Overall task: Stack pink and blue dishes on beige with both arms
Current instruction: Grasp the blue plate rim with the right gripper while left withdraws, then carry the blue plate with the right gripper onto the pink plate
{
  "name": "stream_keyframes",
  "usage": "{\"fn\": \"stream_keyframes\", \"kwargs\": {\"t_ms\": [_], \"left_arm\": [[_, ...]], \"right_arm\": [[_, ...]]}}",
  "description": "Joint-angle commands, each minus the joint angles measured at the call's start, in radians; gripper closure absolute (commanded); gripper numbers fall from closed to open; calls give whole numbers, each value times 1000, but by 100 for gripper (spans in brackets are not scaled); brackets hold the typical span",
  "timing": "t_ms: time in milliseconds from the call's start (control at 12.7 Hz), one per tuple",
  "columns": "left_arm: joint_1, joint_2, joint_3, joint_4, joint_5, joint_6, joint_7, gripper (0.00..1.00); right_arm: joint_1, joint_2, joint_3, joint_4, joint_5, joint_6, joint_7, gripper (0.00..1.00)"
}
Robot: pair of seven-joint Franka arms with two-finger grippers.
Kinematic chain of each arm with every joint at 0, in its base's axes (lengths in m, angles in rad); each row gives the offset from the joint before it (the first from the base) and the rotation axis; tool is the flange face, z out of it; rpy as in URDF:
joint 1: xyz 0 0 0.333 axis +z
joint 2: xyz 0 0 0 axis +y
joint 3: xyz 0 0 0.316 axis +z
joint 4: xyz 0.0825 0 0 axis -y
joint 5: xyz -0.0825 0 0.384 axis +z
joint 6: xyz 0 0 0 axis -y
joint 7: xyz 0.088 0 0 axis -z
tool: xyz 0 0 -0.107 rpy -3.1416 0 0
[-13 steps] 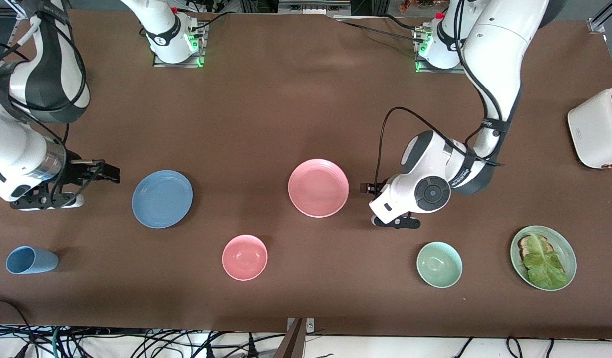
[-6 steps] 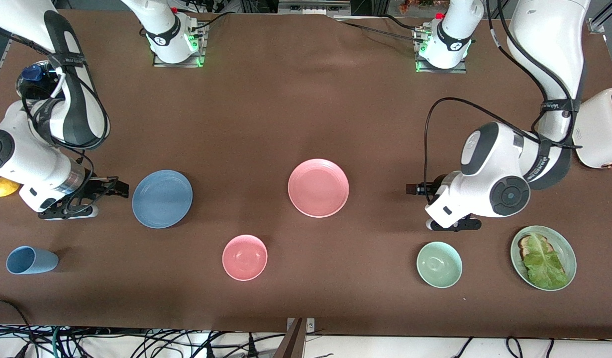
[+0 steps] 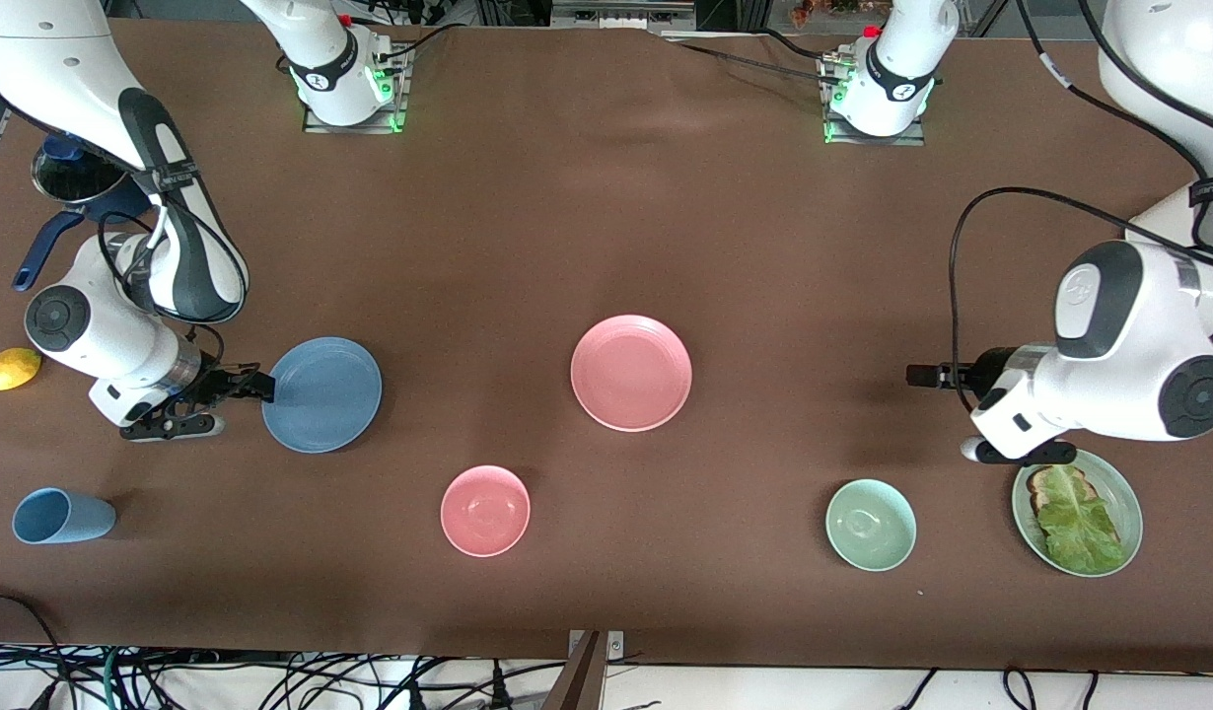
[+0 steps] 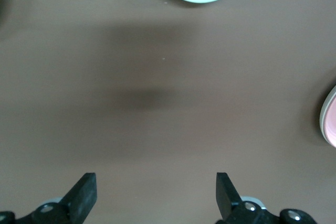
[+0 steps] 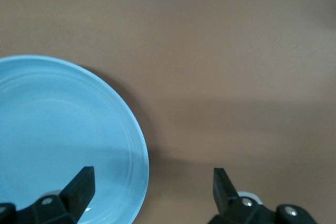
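Note:
The dusty blue plate (image 3: 321,394) lies flat toward the right arm's end of the table, and the salmon pink plate (image 3: 631,373) lies flat at mid-table. No beige plate shows in any view. My right gripper (image 3: 259,387) is open at the blue plate's rim; in the right wrist view one finger (image 5: 80,186) is over the blue plate (image 5: 63,135) and the other is over bare cloth. My left gripper (image 3: 919,375) is open and empty over bare table, well apart from the pink plate, whose edge (image 4: 331,118) just shows in the left wrist view.
A small pink bowl (image 3: 485,510), a green bowl (image 3: 871,525) and a green plate with lettuce (image 3: 1119,493) sit nearer the camera. A blue cup (image 3: 62,516), a lemon (image 3: 10,368) and a pot (image 3: 69,173) lie at the right arm's end.
My left gripper has drawn away from the pink plate toward its own end of the table. My right gripper has moved in to the blue plate's rim.

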State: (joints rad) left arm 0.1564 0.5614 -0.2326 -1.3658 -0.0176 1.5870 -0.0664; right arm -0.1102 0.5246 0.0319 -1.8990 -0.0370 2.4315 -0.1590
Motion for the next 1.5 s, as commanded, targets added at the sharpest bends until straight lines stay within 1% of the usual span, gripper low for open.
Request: {"fn": "stream_keyframes", "kwargs": {"t_ms": [0,79,236,315,551,630,788,945,1024,1103,1182,1339,1418], "left_arm": [[32,-64,-2,-21,19,-31,83,0],[29,-86,25,-27,19,-32,95,0],[19,-168,71,-90,19,-28,97,0],[-4,-208,103,-110,19,-28,96,0],[-92,-316,206,-157,21,-24,97,0],[-118,-337,235,-161,19,-25,96,0],[-141,-382,237,-164,19,-25,94,0],[-156,-426,240,-156,19,-24,96,0],[-181,-440,240,-156,22,-24,91,0],[-184,-457,240,-164,54,-27,91,0],[-189,-462,240,-162,83,-27,96,0],[-190,-472,240,-179,85,-50,96,0],[-189,-482,242,-194,84,-53,102,0]], "right_arm": [[-9,-11,10,-43,6,32,-13,5],[-11,-6,10,-49,6,40,-13,8],[-17,9,10,-52,8,50,-13,12],[-19,17,10,-54,8,52,-13,16],[-19,22,10,-55,8,52,-13,33],[-19,22,10,-55,8,52,-14,41],[-19,22,10,-55,8,52,-14,60],[-20,22,10,-55,8,52,-14,84],[-22,22,10,-55,8,50,-14,94],[-23,22,10,-55,8,50,-13,100],[-23,20,11,-52,8,46,-11,100],[-20,5,16,-38,6,32,-10,100],[-19,-9,20,-11,5,0,-11,100]]}}
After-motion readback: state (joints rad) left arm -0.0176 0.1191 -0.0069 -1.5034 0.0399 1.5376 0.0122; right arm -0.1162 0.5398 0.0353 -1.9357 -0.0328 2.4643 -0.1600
